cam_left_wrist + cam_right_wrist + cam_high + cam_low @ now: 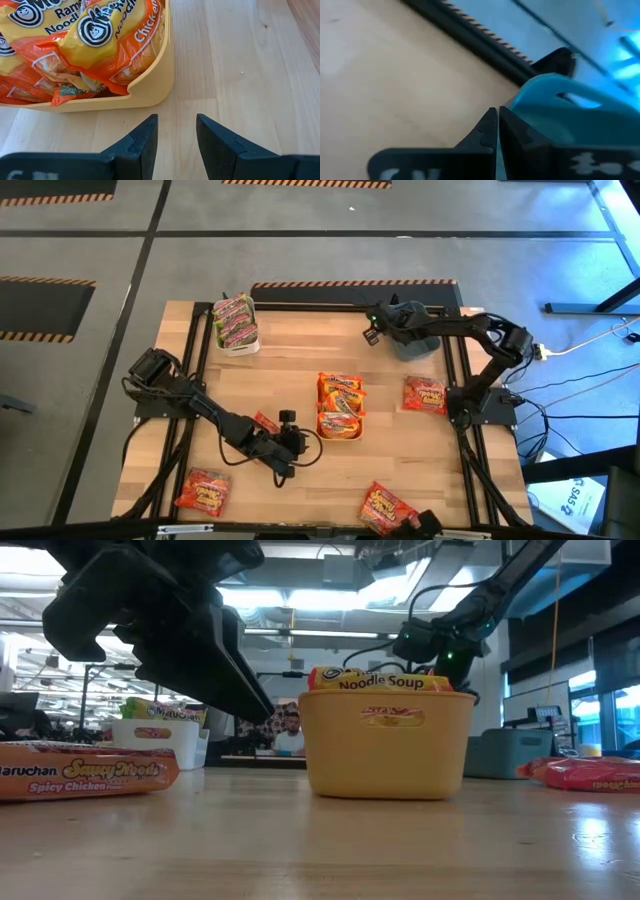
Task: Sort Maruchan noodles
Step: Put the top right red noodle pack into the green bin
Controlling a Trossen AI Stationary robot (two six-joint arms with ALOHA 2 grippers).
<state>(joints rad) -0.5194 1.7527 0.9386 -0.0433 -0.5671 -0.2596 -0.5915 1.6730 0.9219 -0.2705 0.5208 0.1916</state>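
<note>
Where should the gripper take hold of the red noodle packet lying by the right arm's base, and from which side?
Probably from straight above: the red Maruchan packet lies flat on the table, apart from the yellow bin. Pinching across its narrower width, near a crimped end edge, likely works best, since the crinkly wrapper gives there.

The left end effector (176, 145) hovered over the pale wooden worktop (245, 65), its two dark fingers (142, 142) parted with nothing between them. Just ahead sat the yellow bin (157, 87), filled with orange-yellow Maruchan noodles (95, 45).
</note>
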